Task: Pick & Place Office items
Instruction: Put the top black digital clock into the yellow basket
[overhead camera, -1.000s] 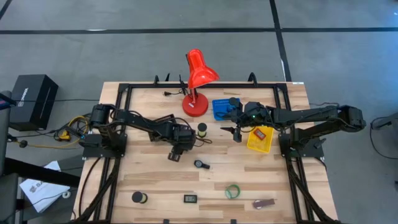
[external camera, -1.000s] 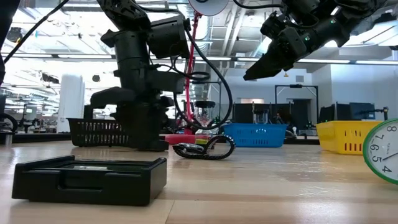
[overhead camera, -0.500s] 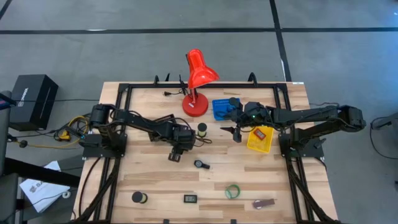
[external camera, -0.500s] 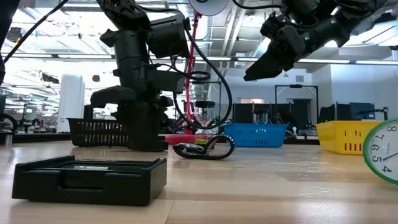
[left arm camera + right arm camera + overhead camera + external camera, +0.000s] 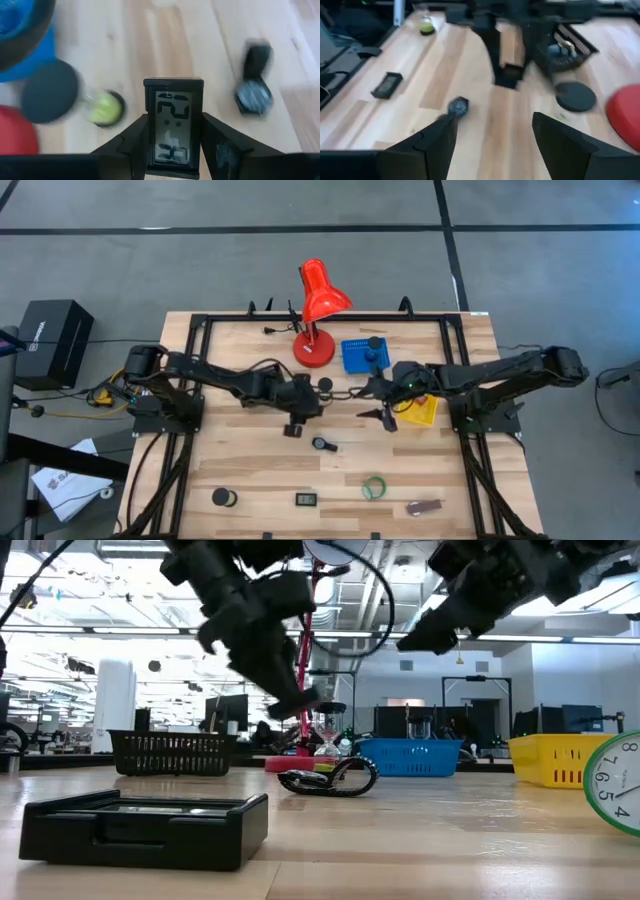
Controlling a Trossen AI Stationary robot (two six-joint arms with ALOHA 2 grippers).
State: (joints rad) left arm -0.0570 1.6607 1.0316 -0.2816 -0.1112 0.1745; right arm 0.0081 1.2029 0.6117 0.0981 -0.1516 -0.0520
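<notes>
**Small clock rides in left tool above mid-bench**

The left tool pinches a small black digital clock by its two long side edges, display facing the wrist camera, and carries it clear of the bench near the middle, in front of the red desk lamp. The clock looks light and rigid, a smooth plastic slab; its flat sides give the pads a fair hold, though the glossy case could slip if the squeeze eased, and the display face is best left untouched. The right tool hangs spread and empty above the bench just beside the yellow tray. Other office items lie scattered: a black wristwatch below the clock, a green-rimmed round clock, a second black display and a maroon oblong near the front edge. The blue tray stands beside the lamp.
</notes>
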